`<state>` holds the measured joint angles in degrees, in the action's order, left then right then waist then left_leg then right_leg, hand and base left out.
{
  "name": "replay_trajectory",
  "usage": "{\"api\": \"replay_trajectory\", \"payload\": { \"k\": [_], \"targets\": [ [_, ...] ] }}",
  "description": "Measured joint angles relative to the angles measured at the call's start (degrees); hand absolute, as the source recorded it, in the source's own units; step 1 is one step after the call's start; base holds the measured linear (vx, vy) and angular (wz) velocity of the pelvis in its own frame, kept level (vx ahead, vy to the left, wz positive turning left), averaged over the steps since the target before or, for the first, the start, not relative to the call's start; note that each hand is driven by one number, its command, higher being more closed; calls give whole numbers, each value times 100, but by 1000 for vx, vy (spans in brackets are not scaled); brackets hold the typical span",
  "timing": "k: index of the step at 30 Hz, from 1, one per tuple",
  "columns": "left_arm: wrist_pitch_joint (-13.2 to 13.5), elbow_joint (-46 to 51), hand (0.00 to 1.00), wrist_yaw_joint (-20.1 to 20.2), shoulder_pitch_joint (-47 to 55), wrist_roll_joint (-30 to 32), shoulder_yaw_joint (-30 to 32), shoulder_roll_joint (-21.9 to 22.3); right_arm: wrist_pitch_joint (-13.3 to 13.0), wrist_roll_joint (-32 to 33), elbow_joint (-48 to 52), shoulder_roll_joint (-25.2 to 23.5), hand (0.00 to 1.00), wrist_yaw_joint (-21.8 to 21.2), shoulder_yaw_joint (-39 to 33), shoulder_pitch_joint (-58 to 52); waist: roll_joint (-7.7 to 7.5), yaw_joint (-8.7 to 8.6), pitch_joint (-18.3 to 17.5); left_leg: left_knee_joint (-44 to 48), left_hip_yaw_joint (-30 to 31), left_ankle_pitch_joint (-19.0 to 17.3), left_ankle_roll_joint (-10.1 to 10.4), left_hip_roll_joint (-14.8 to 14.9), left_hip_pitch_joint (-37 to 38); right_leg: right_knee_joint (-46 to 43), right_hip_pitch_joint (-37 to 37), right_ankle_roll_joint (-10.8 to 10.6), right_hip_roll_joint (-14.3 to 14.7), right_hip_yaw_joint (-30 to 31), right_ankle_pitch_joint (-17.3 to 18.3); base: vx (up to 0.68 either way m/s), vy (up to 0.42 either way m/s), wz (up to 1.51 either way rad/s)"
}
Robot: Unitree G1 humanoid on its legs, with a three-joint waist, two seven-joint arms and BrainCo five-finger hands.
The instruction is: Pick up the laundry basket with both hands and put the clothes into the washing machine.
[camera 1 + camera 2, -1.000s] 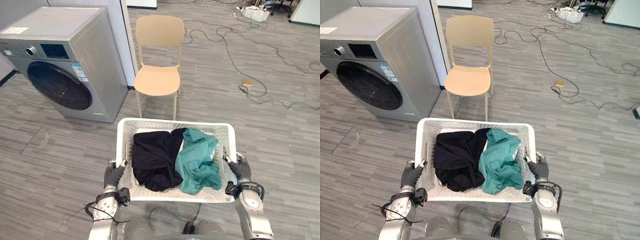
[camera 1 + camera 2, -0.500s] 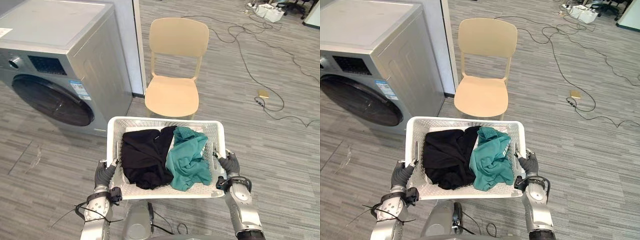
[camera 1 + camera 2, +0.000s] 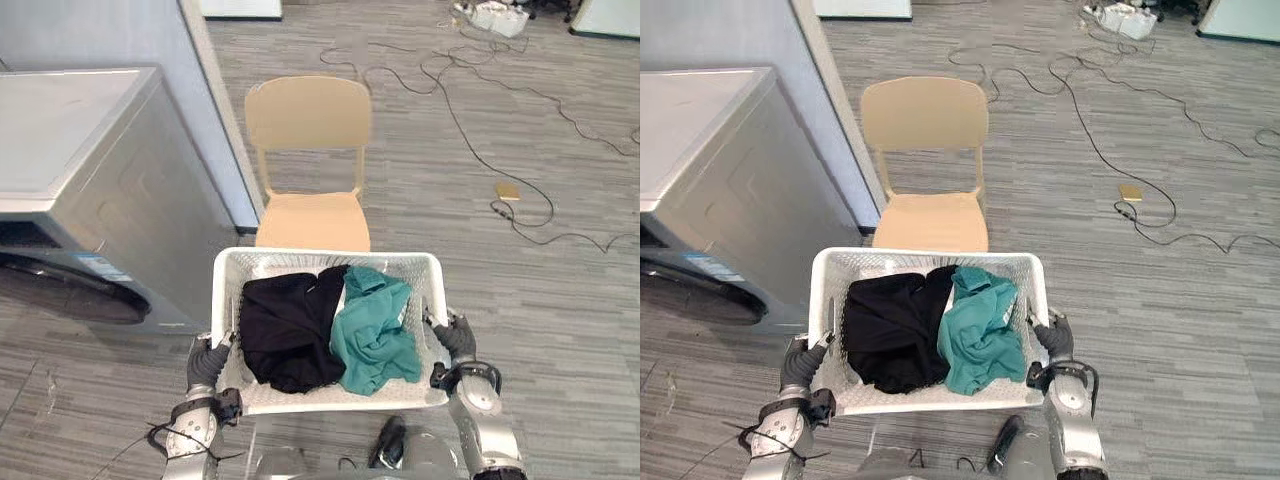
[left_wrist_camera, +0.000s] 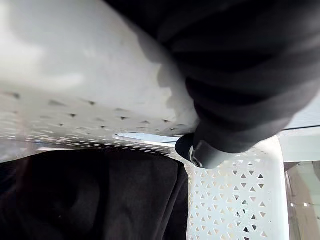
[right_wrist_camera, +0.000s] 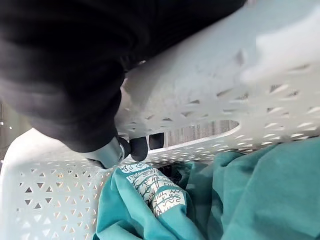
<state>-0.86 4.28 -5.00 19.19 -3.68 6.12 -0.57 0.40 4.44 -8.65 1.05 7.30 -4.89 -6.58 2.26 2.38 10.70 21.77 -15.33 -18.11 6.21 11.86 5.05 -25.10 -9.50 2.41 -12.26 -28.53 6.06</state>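
Note:
I carry a white perforated laundry basket [image 3: 325,260] off the floor. Inside it lie a black garment [image 3: 285,330] on the left and a teal garment [image 3: 375,335] on the right. My left hand [image 3: 205,362] is curled on the basket's left rim. On the opposite rim my right hand [image 3: 455,340] grips in the same way. In the right wrist view a finger [image 5: 140,147] hooks through the basket's handle slot, with teal cloth [image 5: 165,210] below. The grey washing machine [image 3: 90,190] stands at the left, its dark round door [image 3: 70,290] shut and partly cut off.
A beige chair [image 3: 310,170] stands just beyond the basket, beside a grey wall panel [image 3: 215,110]. Cables [image 3: 500,110] trail over the grey floor at the right, with a small tan object [image 3: 508,190] among them.
The whole picture has shifted: the washing machine now sits further left and nearer, the chair sits lower in view. Both hands keep their hold on the basket.

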Motion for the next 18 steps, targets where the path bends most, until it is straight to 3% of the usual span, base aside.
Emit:
{"api": "replay_trajectory", "payload": {
  "k": [1, 2, 4, 6, 9, 10, 11, 12, 15, 16, 17, 18],
  "targets": [
    [0, -37, 100, 1, -86, 39, -70, 11, -18, 2, 8, 41, 100, 2, -72, -9, 8, -24, -10, -383, 58, 69, 23, -17, 11, 28, 95, -1, 17, -8, 0, 2, -108, 13],
    [9, -40, 100, 6, -133, 41, -154, 33, -26, 9, 32, 82, 100, 1, -119, -15, 80, -31, -50, -689, 113, 465, 61, 31, 15, 31, 206, -98, 120, -72, 64, -45, -52, -1],
    [13, -91, 100, 1, -148, 39, -110, -41, -34, 17, 86, 32, 100, -5, -90, -90, -27, -33, -174, -615, 131, 467, 69, 83, 58, 195, 377, -287, 176, -112, 271, 90, -68, 8],
    [17, -192, 100, 1, -253, 40, -98, -76, -106, 57, 103, -51, 100, -2, -96, -157, -38, -24, -186, -158, 276, 462, 71, 207, -139, 528, 599, -328, 332, -205, 332, 168, -110, 31],
    [14, -216, 100, 1, -170, 39, -60, -75, -112, 67, 104, -43, 100, -7, -78, -227, 103, 34, -168, 1025, 482, 460, 40, 550, -606, 936, 1030, -300, 647, -406, 323, 126, -87, 22],
    [11, -214, 100, 1, -167, 40, -60, -71, -108, 67, 103, -26, 100, -11, -73, -230, 116, 21, -157, 1527, 566, 554, -83, 641, -856, 1100, 1226, -278, 685, -446, 336, 118, -64, 22],
    [10, -210, 100, 1, -164, 40, -65, -67, -109, 68, 107, -21, 100, -11, -55, -227, 103, 37, -162, 1650, 597, 506, -71, 672, -932, 1141, 1284, -281, 659, -453, 334, 154, -61, 11],
    [26, -195, 100, 1, -208, 40, -88, -66, -111, 66, 112, -1, 100, -12, -89, -158, 54, 88, -147, 1495, 563, 368, -76, 639, -1062, 1169, 1345, -285, 555, -422, 332, 102, 10, -3],
    [27, -188, 100, 1, -399, 52, -87, -42, -114, 65, 113, 67, 100, 3, -135, 38, 7, 137, -120, 595, 582, 394, -55, 517, -1357, 1224, 1357, -438, 338, -371, 240, 102, 117, -8],
    [29, -161, 100, 1, -435, 74, -87, -22, -119, 66, 119, 96, 100, 6, -144, 86, 99, 153, -170, -160, 570, 927, -87, 478, -1307, 1236, 1363, -535, 327, -313, 183, 117, 229, -18],
    [39, -134, 100, 0, -437, 92, -87, 2, -120, 64, 115, 123, 100, 8, -139, 125, 201, 159, -194, -333, 624, 1315, 98, 503, -1314, 1240, 1383, -609, 369, -258, 179, 128, 229, -30],
    [54, -144, 100, -27, -479, 95, -59, -55, -105, 59, 86, 88, 100, 32, -165, 186, 76, 171, -166, -284, 648, 1265, 209, 443, -1230, 1299, 1417, -722, 322, -135, 152, 103, 166, -19]
  ]
}}
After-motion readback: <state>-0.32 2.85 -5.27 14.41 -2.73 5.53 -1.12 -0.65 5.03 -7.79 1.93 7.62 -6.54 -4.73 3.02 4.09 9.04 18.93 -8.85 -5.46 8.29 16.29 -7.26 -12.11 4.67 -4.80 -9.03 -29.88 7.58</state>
